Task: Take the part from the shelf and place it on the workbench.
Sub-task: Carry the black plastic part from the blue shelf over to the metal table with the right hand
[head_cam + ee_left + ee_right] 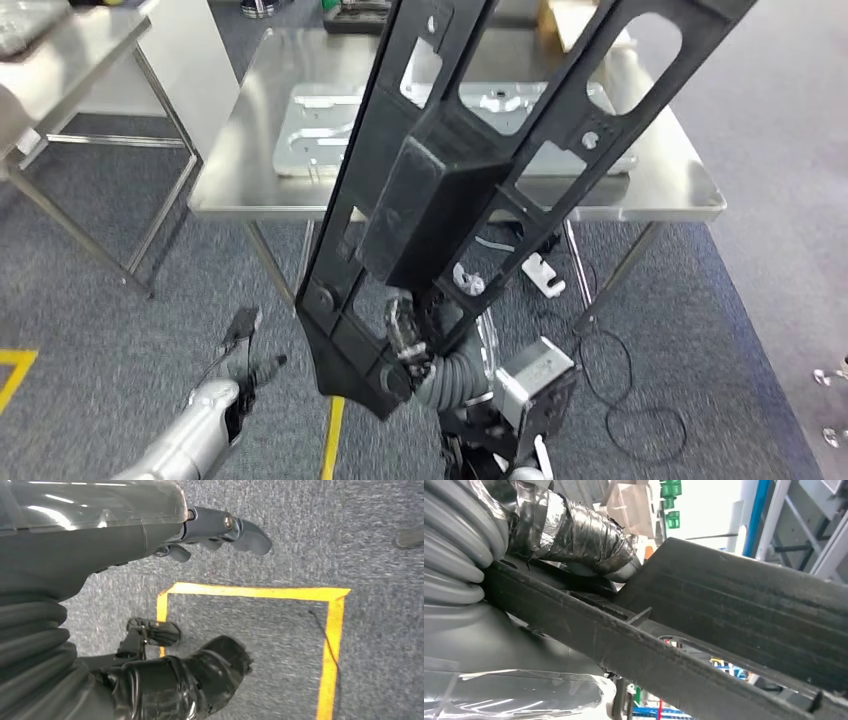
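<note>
The right hand [408, 345] grips the lower end of a long black plastic frame part [440, 190], held upright above the carpet. The left hand [245, 365] hangs low, fingers apart, holding nothing. Beyond stands the steel workbench [240, 150] bearing a metal plate [310, 130].

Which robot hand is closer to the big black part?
The right hand. It holds the black frame part at its lower end, above the floor before the steel workbench. The left hand hangs apart, holding nothing.
</note>
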{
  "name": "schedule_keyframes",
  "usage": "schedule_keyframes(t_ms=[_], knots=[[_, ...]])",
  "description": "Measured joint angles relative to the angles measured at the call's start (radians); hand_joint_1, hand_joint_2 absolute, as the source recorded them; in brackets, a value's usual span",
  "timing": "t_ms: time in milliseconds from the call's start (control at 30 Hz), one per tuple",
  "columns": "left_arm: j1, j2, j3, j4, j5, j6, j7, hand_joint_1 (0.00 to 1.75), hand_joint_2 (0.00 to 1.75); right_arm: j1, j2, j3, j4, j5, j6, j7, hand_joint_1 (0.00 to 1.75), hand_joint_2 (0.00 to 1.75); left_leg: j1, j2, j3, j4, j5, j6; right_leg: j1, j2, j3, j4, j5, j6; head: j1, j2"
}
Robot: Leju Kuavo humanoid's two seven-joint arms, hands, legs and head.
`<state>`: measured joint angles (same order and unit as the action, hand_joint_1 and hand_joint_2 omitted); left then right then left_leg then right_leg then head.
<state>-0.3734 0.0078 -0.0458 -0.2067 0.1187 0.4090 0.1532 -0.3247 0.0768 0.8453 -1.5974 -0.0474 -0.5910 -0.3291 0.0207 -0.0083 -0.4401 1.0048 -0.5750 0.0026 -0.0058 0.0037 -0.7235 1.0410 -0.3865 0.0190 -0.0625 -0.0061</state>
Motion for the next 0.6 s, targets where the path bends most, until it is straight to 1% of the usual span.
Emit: schedule_keyframes(t_ms=[33, 67, 100, 133, 167, 200, 233, 267, 300, 333, 367, 433, 467, 500, 533, 600], knots=[[-0.002, -0.001, 0.000, 0.000, 0.000, 0.001, 0.000, 0.00, 1.75, 0.000, 0.000, 0.000, -0.002, 0.000, 0.000, 0.001, 1.75, 1.75, -0.002, 0.000, 0.010, 0.001, 0.000, -0.007, 0.000, 0.001, 0.010, -0.003, -0.002, -0.004, 0.000, 0.000], [-0.005, -0.001, 0.000, 0.000, 0.000, 0.002, 0.000, 0.00, 1.75, 0.000, 0.000, 0.000, -0.004, 0.001, 0.000, 0.001, 1.75, 1.75, -0.002, 0.002, 0.017, 0.010, 0.004, -0.013, -0.001, 0.003, 0.023, -0.008, 0.005, -0.011, -0.002, 0.000], [-0.007, -0.001, 0.000, 0.000, 0.000, 0.003, -0.001, 0.00, 1.75, 0.000, 0.000, 0.000, -0.006, 0.001, 0.001, 0.002, 1.75, 1.75, -0.002, 0.002, 0.014, 0.036, 0.015, -0.019, -0.004, 0.004, 0.035, -0.012, 0.010, -0.019, -0.003, 0.000], [-0.009, -0.002, 0.000, 0.000, 0.000, 0.003, -0.001, 0.00, 1.75, -0.001, 0.000, 0.000, -0.008, 0.002, 0.002, 0.002, 1.75, 1.75, -0.001, 0.003, -0.007, 0.075, 0.018, -0.023, -0.003, 0.004, 0.047, -0.013, 0.014, -0.027, -0.005, 0.000], [-0.010, -0.003, 0.000, 0.000, 0.000, 0.004, -0.001, 0.00, 1.75, 0.000, 0.000, 0.000, -0.008, 0.002, 0.002, 0.003, 1.75, 1.75, -0.001, 0.003, -0.039, 0.128, 0.010, -0.025, -0.003, 0.003, 0.057, -0.013, 0.013, -0.036, -0.006, 0.000], [-0.010, -0.004, 0.000, 0.000, 0.001, 0.004, 0.000, 0.00, 1.75, 0.000, 0.000, 0.000, -0.009, 0.002, 0.003, 0.003, 1.75, 1.75, -0.001, 0.003, -0.080, 0.185, -0.010, -0.026, 0.000, 0.004, 0.064, -0.012, 0.005, -0.042, -0.007, 0.000], [-0.009, -0.006, 0.000, 0.000, 0.002, 0.004, 0.000, 0.00, 1.75, 0.000, 0.000, 0.000, -0.009, 0.002, 0.004, 0.005, 1.75, 1.75, -0.001, 0.003, -0.122, 0.231, -0.044, -0.026, 0.003, 0.006, 0.070, -0.012, -0.003, -0.047, -0.007, 0.000], [-0.007, -0.006, 0.000, 0.000, 0.002, 0.004, 0.000, 0.00, 1.75, 0.001, 0.000, 0.000, -0.009, 0.002, 0.004, 0.006, 1.75, 1.75, -0.002, 0.003, -0.158, 0.257, -0.082, -0.024, 0.006, 0.010, 0.077, -0.012, -0.011, -0.050, -0.007, 0.000], [-0.006, -0.006, 0.000, 0.000, 0.003, 0.004, 0.000, 0.00, 1.75, 0.001, 0.000, 0.000, -0.009, 0.002, 0.004, 0.008, 1.75, 1.75, -0.003, 0.003, -0.183, 0.259, -0.110, -0.021, 0.010, 0.013, 0.086, -0.012, -0.021, -0.052, -0.008, 0.000], [-0.006, -0.006, 0.000, 0.000, 0.003, 0.004, 0.000, 0.00, 1.75, 0.001, 0.000, 0.000, -0.009, 0.002, 0.005, 0.009, 1.75, 1.75, -0.005, 0.003, -0.195, 0.234, -0.111, -0.015, 0.015, 0.016, 0.097, -0.011, -0.031, -0.054, -0.007, 0.000], [-0.005, -0.006, 0.000, 0.000, 0.003, 0.004, 0.000, 0.00, 1.75, 0.001, 0.000, 0.000, -0.009, 0.002, 0.006, 0.010, 1.75, 1.75, -0.008, 0.003, -0.197, 0.187, -0.080, -0.005, 0.020, 0.017, 0.111, -0.011, -0.041, -0.055, -0.007, 0.000], [-0.004, -0.005, 0.000, 0.000, 0.003, 0.001, 0.001, 0.00, 1.75, 0.001, 0.000, 0.000, -0.008, 0.002, 0.009, 0.011, 1.75, 1.75, -0.021, 0.000, -0.187, 0.080, 0.050, 0.019, 0.026, 0.019, 0.134, -0.012, -0.062, -0.055, -0.002, 0.000], [-0.003, -0.004, 0.000, 0.000, 0.003, -0.002, 0.001, 0.00, 1.75, 0.001, 0.000, 0.000, -0.008, 0.002, 0.012, 0.011, 1.75, 1.75, -0.027, -0.002, -0.182, 0.044, 0.099, 0.027, 0.027, 0.021, 0.142, -0.013, -0.070, -0.052, 0.002, 0.000], [-0.002, -0.003, 0.000, 0.000, 0.003, -0.004, 0.001, 0.00, 1.75, 0.001, 0.000, 0.000, -0.008, 0.002, 0.014, 0.011, 1.75, 1.75, -0.032, -0.004, -0.176, 0.023, 0.130, 0.032, 0.025, 0.023, 0.148, -0.012, -0.074, -0.047, 0.004, 0.000], [-0.003, -0.002, 0.000, 0.000, 0.004, -0.007, 0.001, 0.00, 1.75, 0.001, 0.000, 0.000, -0.008, 0.002, 0.016, 0.011, 1.75, 1.75, -0.035, -0.006, -0.171, 0.013, 0.132, 0.033, 0.025, 0.025, 0.154, -0.007, -0.073, -0.042, 0.007, 0.000], [-0.006, -0.001, 0.000, 0.000, 0.005, -0.012, 0.000, 0.00, 1.75, -0.001, 0.001, 0.000, -0.008, 0.002, 0.018, 0.011, 1.75, 1.75, -0.032, -0.006, -0.144, -0.006, 0.130, 0.036, 0.024, 0.024, 0.150, 0.016, -0.070, -0.034, 0.006, 0.000]])
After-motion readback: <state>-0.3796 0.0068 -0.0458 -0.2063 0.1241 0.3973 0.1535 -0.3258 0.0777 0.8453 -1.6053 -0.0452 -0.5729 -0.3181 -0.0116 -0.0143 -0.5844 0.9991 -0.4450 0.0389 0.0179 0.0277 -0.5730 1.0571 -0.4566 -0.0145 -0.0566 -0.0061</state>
